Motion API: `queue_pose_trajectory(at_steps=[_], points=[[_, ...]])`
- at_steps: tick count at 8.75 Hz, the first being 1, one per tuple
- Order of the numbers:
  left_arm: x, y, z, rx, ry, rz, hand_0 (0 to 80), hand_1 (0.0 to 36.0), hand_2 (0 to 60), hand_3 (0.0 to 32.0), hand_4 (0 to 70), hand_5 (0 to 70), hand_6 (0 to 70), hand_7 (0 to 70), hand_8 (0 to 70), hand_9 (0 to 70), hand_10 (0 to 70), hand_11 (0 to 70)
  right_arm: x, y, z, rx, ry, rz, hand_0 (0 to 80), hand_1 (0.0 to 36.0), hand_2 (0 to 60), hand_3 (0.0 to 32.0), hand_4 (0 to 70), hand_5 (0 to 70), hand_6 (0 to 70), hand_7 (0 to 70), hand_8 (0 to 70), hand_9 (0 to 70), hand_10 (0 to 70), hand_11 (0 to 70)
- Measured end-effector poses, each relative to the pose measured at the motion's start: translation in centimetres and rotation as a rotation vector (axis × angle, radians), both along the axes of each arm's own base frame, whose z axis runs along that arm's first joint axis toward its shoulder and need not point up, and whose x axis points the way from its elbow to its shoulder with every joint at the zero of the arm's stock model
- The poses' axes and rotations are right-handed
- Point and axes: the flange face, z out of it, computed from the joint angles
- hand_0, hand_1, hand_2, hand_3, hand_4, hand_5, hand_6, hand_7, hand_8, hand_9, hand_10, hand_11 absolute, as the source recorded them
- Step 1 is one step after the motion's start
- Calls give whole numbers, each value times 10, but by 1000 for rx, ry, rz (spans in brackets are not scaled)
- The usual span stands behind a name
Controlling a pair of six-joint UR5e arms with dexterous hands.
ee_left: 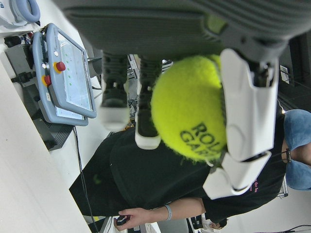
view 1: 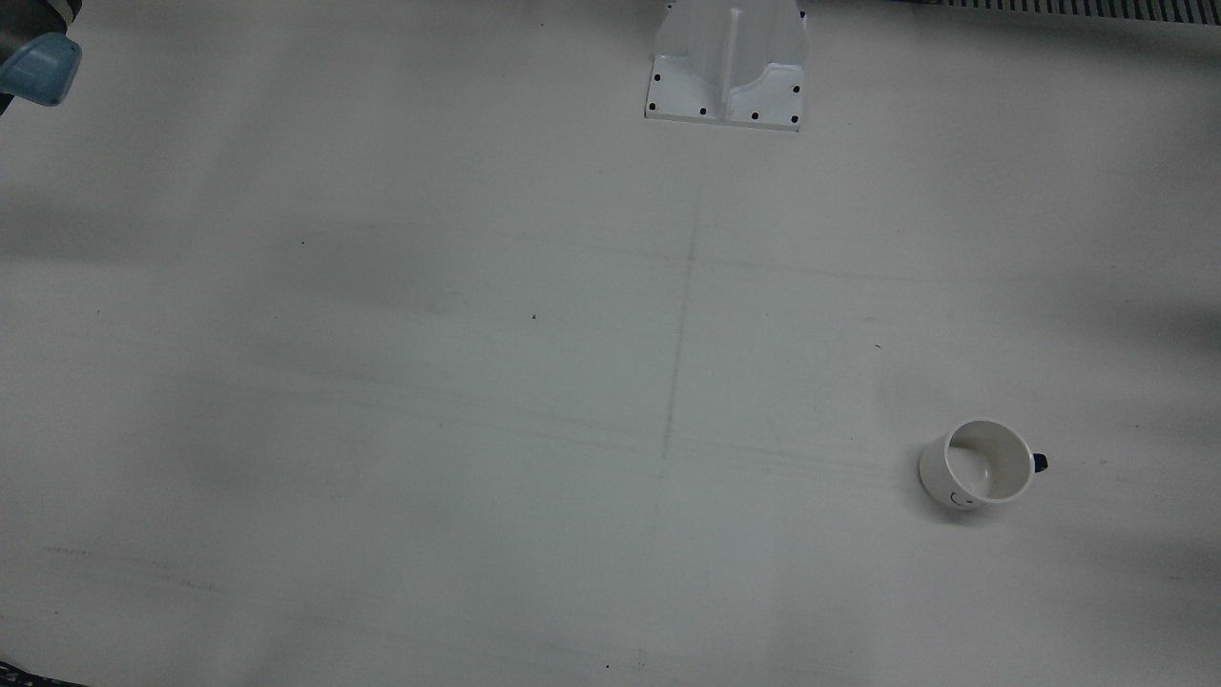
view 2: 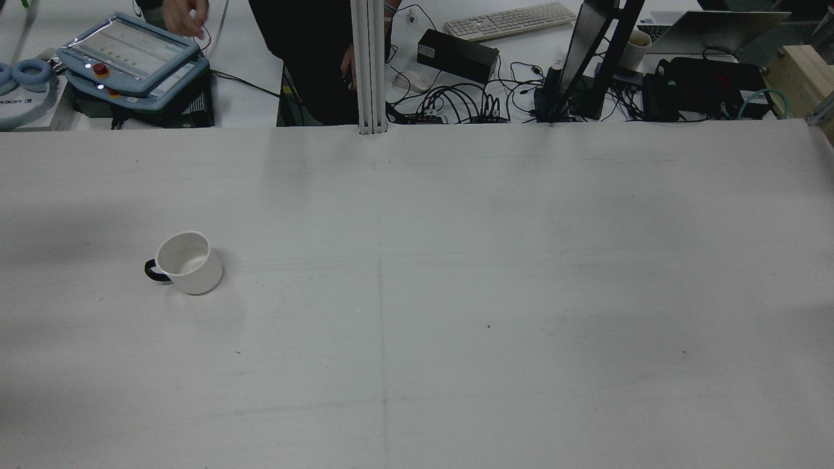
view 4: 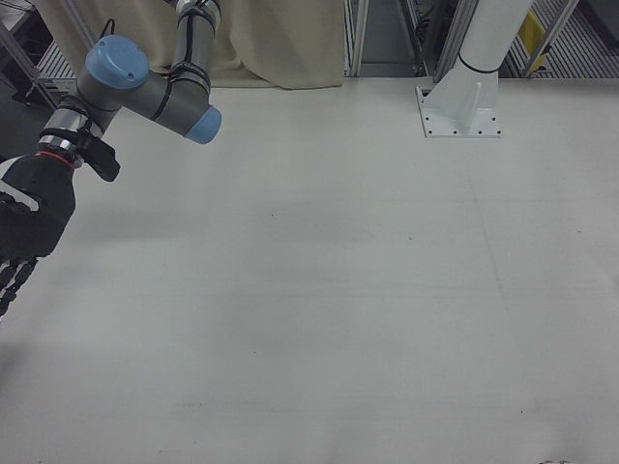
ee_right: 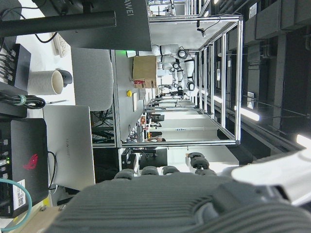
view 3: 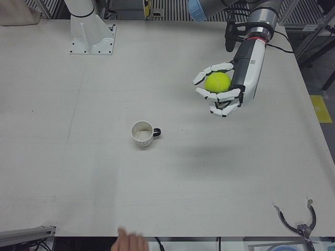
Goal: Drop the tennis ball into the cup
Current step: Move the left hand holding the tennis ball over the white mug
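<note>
The left robot hand [view 3: 222, 89] has its white fingers [view 3: 208, 73] curled around the yellow-green tennis ball [view 3: 218, 82] and carries it in the air above the table [view 3: 78, 172], with a soft shadow on the surface below. In the left hand view the tennis ball [ee_left: 190, 109] fills the middle of the picture, black lettering on its felt, pinned between white finger segments [ee_left: 248, 107] on one side and the dark grey palm on the other. The cup [view 3: 142, 133] stands upright on the table, mouth up and empty, with its dark handle pointing toward the side of the left arm; it is well apart from the ball and nearer the operators' edge. The rear view shows the same cup [view 2: 188, 262] alone on the robot's left half of the table, handle turned outward, and the front view shows the cup [view 1: 979, 465] from nearly overhead with a small dark mark on its white wall. The right robot hand [view 4: 24, 237] hangs at the outer edge of the right-front view, dark and holding nothing that shows, its fingers partly cut off by the frame, so how far it is open cannot be told. A white arm pedestal [view 1: 730, 67] is bolted to the table at the robot's side. Beyond the far edge sit a blue teach pendant [view 2: 130, 55] and a keyboard [view 2: 508, 19].
</note>
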Motion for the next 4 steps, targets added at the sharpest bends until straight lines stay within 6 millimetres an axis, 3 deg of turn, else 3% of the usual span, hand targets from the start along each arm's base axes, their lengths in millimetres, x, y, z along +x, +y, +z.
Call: queue_pose_trajectory(at_steps=[1, 2, 4], points=[[5, -2, -4, 10, 1, 9, 531, 360, 600, 0, 700, 245, 347, 700, 700, 700, 700, 700, 0, 0, 0, 0, 0, 0, 0, 0, 0, 0, 0, 0, 0, 0, 0, 0, 0, 0], [23, -4, -7, 19, 3, 41, 534, 360, 600, 0, 700, 244, 344, 700, 700, 700, 700, 700, 0, 0, 1, -1, 0, 0, 0, 0, 0, 0, 0, 0, 0, 0, 0, 0, 0, 0], [84, -5, -13, 35, 6, 127, 537, 360, 600, 0, 700, 243, 339, 700, 700, 700, 700, 700, -1, 0, 1, -2, 0, -1, 0, 0, 0, 0, 0, 0, 0, 0, 0, 0, 0, 0]])
